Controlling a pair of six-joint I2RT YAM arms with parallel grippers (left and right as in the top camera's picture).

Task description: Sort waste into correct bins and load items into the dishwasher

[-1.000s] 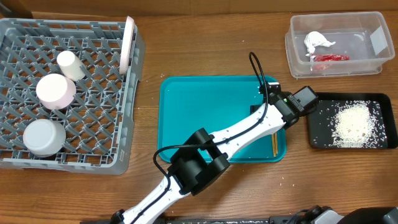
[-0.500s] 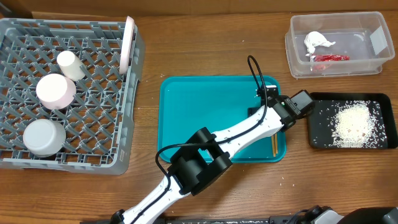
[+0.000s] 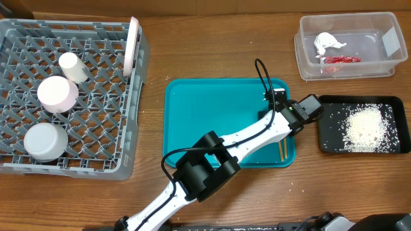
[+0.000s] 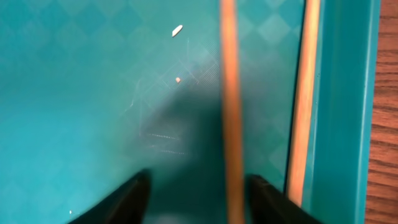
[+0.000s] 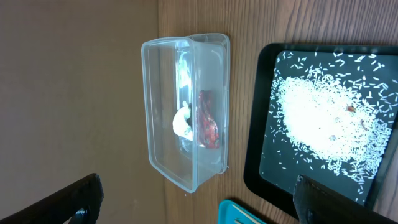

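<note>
While the left gripper [image 4: 199, 182] stands spread around a chopstick [image 4: 230, 93], the right gripper [image 5: 196, 186] gapes.

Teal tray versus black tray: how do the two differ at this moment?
The teal tray is the larger and almost bare, with only two thin wooden sticks along one edge; the black tray is smaller and strewn with white grains. The left gripper is down over the teal tray, jaws either side of one stick, not over the black tray. Both are flat, rectangular and sit on the wooden table.
</note>
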